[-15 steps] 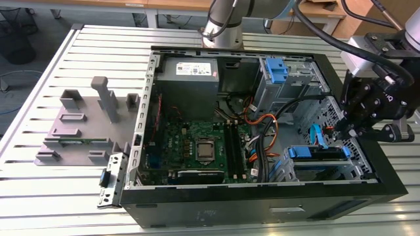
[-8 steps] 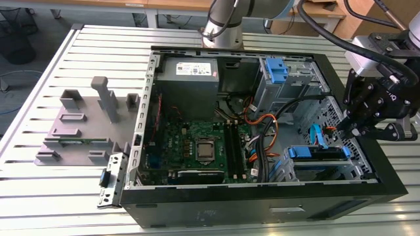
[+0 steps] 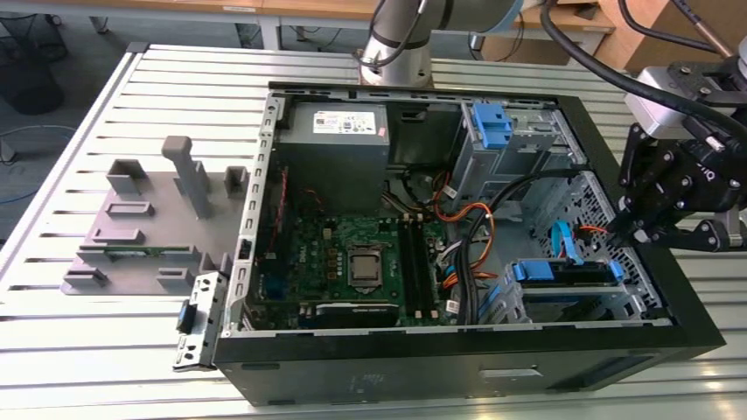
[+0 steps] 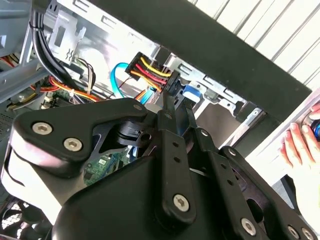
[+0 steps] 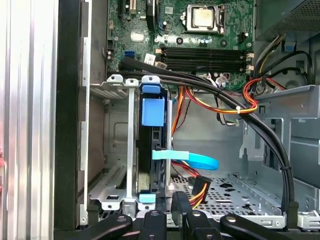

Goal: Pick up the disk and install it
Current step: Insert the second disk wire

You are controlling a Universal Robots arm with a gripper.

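Step in hand: judged as the late part of the install. The disk is in its bay, not in the claw's grip.

Exterior view, left to right:
- Grey fixture block (image 3: 140, 227) on the bench (image 3: 70, 350), well apart from the claw, on the far side of the case.
- Open computer case (image 3: 467, 367) lying on its side. The motherboard (image 3: 350, 254) and power supply (image 3: 338, 131) sit in the half of the case away from the claw.
- Disk (image 3: 566, 272), blue carrier showing, sits in the drive cage just beside and below the claw.
- Claw (image 3: 636, 232) hangs over the case's edge, tip pointing down into the cage corner.

First wrist view: the disk stands edge-on in the cage, directly ahead of the claw. A flat blue data cable (image 5: 192, 160) crosses just beside it.

Second wrist view: a power plug (image 4: 150, 70) with yellow, red and black wires lies right at the claw's tip. Claw state: slightly open; cannot tell whether it is touching the plug.

Judgement: any move here calls for fine, slow positioning. The cables crowd the cage and could snag.

Surface and room: slotted metal bench, pale and bare around the case. A person's hand (image 4: 300, 145) rests at the bench edge, beyond the case wall from the claw.
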